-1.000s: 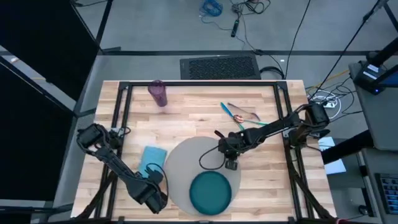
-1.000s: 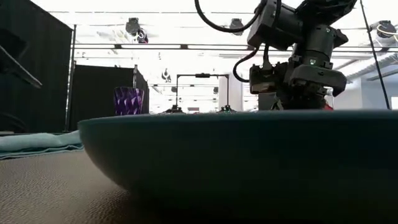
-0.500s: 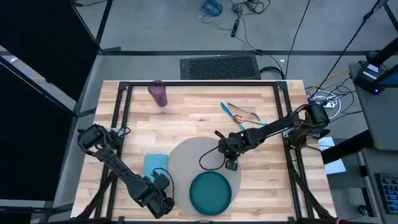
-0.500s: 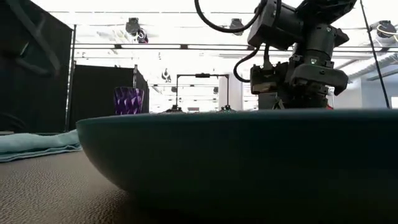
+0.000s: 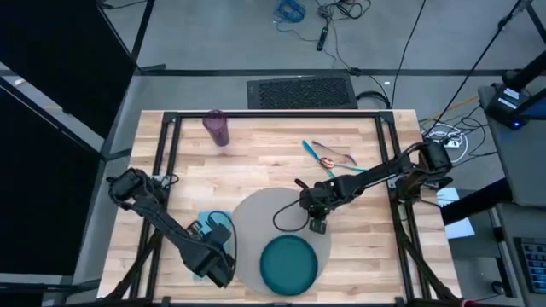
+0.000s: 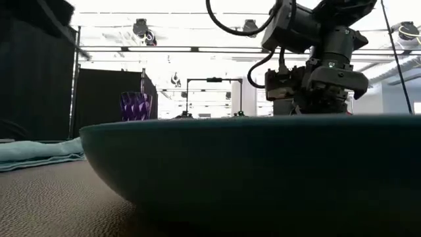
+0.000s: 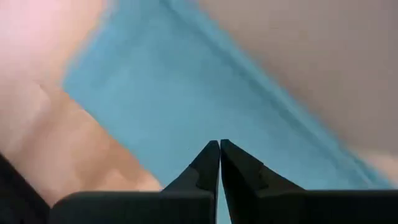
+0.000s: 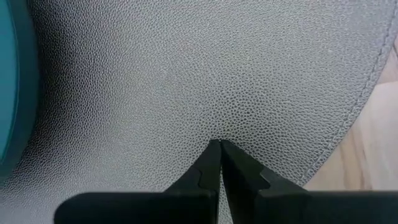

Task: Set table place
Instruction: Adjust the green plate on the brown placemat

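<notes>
Wooden table (image 5: 256, 162) holds the napkin (image 7: 186, 106) under the left gripper (image 7: 219, 144), fingers together like the right gripper's (image 8: 220, 144); descending thus risks bunching cloth.

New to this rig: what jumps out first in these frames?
The teal plate sits near the front edge of the round grey mat, filling the low view. The left gripper, shut, hangs over the light-blue napkin beside the mat's left edge. The right gripper, also shut, is over the mat. The purple cup and cutlery wait at the back.
</notes>
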`<state>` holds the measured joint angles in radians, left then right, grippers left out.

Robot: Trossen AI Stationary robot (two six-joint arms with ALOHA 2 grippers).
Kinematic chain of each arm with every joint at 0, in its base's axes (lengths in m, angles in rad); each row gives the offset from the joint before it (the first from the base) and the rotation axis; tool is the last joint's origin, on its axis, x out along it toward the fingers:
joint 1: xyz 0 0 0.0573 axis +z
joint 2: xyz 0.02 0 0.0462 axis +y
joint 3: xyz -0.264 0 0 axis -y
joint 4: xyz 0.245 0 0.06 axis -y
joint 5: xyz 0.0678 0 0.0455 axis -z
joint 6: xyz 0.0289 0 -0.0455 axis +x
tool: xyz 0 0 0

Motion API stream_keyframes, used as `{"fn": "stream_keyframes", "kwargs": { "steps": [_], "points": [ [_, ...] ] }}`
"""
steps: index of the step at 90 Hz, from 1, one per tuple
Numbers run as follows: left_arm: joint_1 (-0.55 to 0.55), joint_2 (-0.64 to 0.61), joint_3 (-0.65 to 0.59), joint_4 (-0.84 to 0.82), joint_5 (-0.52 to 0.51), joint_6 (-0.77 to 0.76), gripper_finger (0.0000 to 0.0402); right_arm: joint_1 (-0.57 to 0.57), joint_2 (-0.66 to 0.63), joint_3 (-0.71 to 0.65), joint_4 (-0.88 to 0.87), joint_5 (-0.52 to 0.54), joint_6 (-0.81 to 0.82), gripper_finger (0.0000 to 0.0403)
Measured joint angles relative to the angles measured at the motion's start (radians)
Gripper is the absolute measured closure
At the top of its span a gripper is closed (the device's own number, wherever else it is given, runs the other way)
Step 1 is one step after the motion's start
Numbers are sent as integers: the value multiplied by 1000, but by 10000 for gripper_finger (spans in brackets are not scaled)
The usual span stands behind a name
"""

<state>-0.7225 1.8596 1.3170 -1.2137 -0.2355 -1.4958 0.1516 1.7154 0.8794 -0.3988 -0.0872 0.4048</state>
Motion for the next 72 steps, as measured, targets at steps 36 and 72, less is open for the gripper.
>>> {"fn": "stream_keyframes", "kwargs": {
  "steps": [36, 72],
  "points": [
    [87, -121, 0, -33, -357, 167, 402, -4, -2, 146, -210, 82, -36, 403],
    [143, -250, 0, -147, -588, 301, 402, -22, -15, 380, -529, 167, -66, 403]
  ]
}}
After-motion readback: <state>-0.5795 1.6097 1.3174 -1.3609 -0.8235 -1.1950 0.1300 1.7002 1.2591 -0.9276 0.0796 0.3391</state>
